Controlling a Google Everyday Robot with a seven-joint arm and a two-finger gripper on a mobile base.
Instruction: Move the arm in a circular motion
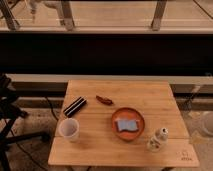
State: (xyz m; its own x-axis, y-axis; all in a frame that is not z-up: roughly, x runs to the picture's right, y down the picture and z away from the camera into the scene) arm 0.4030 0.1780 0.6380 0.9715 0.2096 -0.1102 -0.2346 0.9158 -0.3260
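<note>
Only a pale rounded bit of the cream-white arm [208,124] shows at the right edge of the camera view, low beside the wooden table [100,150]. The rest of the arm is out of frame. The gripper can't be made out, so its place relative to the table items cannot be told.
On the table are a white cup [69,129], a black rectangular box [74,106], a small red-brown item [104,99], an orange plate [117,116] holding a blue sponge [126,125], and a small shaker [157,139]. A dark stand [10,115] is at the left. A dark ledge with railings runs behind.
</note>
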